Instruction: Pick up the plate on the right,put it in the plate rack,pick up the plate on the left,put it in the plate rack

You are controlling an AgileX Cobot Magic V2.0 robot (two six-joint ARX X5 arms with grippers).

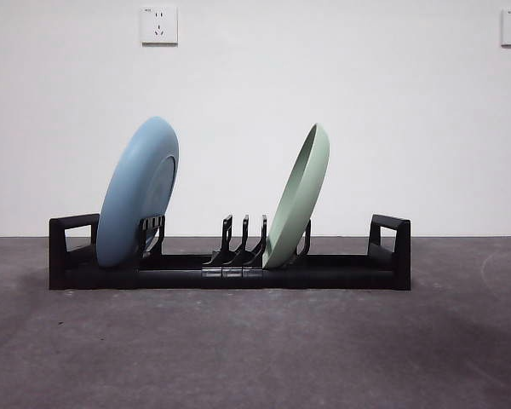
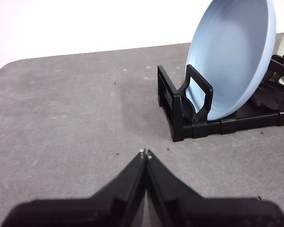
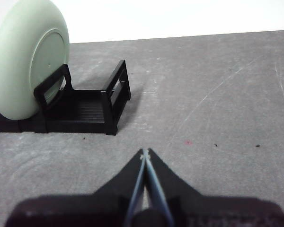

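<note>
A long black plate rack (image 1: 341, 271) stands on the grey table. A blue plate (image 1: 139, 194) leans in its left end and a green plate (image 1: 300, 196) leans among the dividers right of the middle. The left wrist view shows the blue plate (image 2: 232, 56) in the rack (image 2: 184, 109), with my left gripper (image 2: 145, 152) shut and empty, well short of the rack's end. From the right wrist, the green plate (image 3: 26, 64) stands in the rack (image 3: 85, 111); my right gripper (image 3: 145, 152) is shut and empty, away from that end. Neither gripper appears in the front view.
Bare grey tabletop (image 1: 255, 349) lies in front of the rack. A white wall with two sockets (image 1: 158, 25) rises behind it. The table's far edge (image 2: 85, 52) shows beyond the rack in the left wrist view.
</note>
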